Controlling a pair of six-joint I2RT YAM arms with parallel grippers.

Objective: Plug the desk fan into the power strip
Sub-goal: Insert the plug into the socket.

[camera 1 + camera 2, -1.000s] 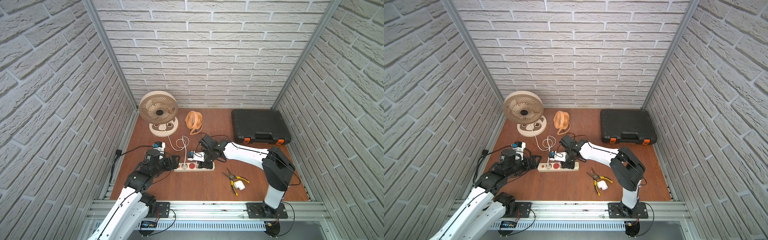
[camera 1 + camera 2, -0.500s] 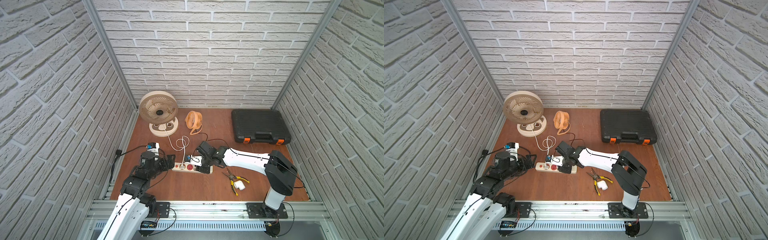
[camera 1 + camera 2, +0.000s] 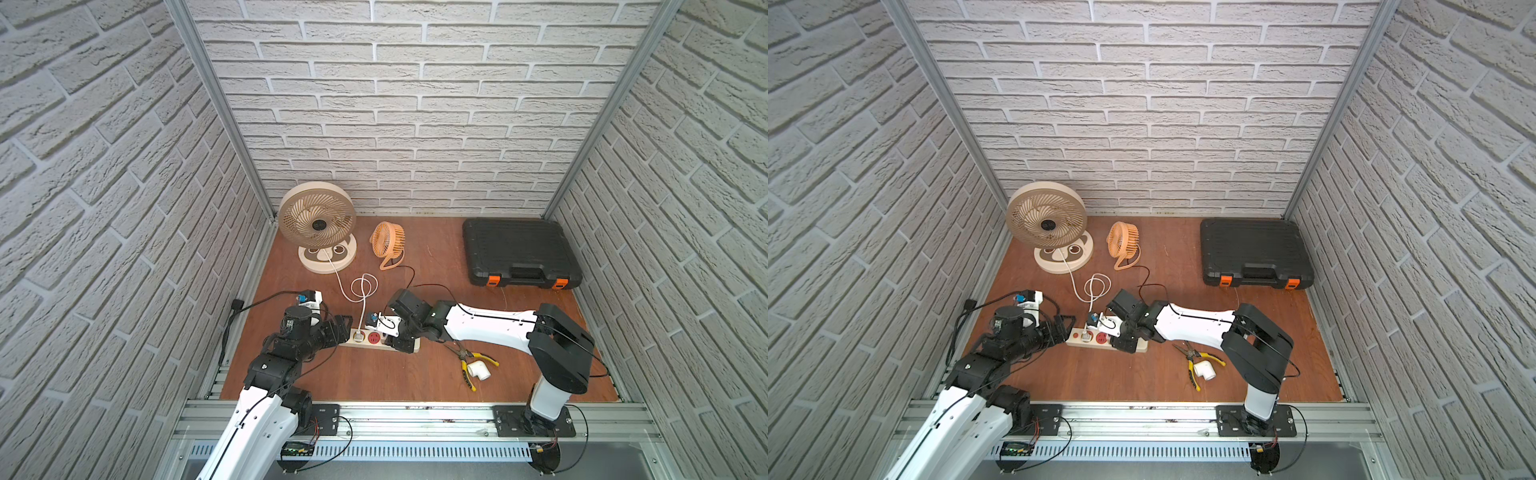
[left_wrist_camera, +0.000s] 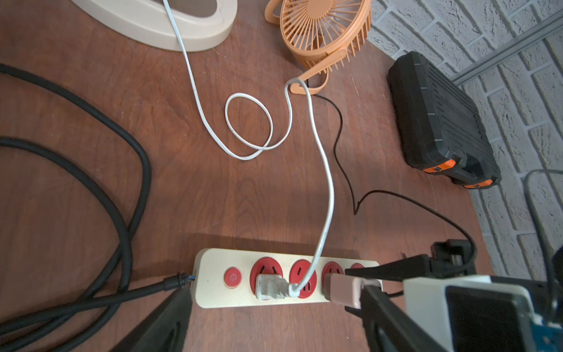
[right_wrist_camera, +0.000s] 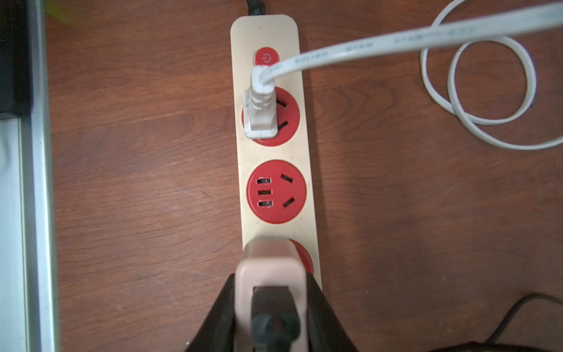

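Top views, strip: the long cream-white power strip (image 3: 372, 338) with round red sockets lies flat on the brown wooden table (image 3: 365, 376), between the two grippers.
Top views, left gripper (image 3: 341, 325): just beside the strip's button end — jaws spread.
Top views, right gripper (image 3: 400, 340): down on the strip's other end.
Top views, back: a round beige desk fan (image 3: 316, 224) and a small orange fan (image 3: 388, 241) stand by the rear wall, a black plastic tool case (image 3: 519, 253) with orange latches to their right.
Top views, front: yellow-handled pliers (image 3: 466, 372) touch a white pipe elbow (image 3: 478, 369).
Left wrist, plug: a flat white plug (image 4: 269, 288) sits in the socket next to the small red button (image 4: 232, 276); its white cable (image 4: 330, 189) loops to the beige fan's base.
Left wrist, cord: a thick black cord (image 4: 137, 292) leaves the button end.
Left wrist, fingers (image 4: 166, 323): black, wide apart, holding nothing.
Right wrist, grip: jaws clamped on a pale pink plug block (image 5: 271, 268) with a black lead — over the third socket; whether fully seated, cannot tell.
Right wrist, second socket: slots uncovered.
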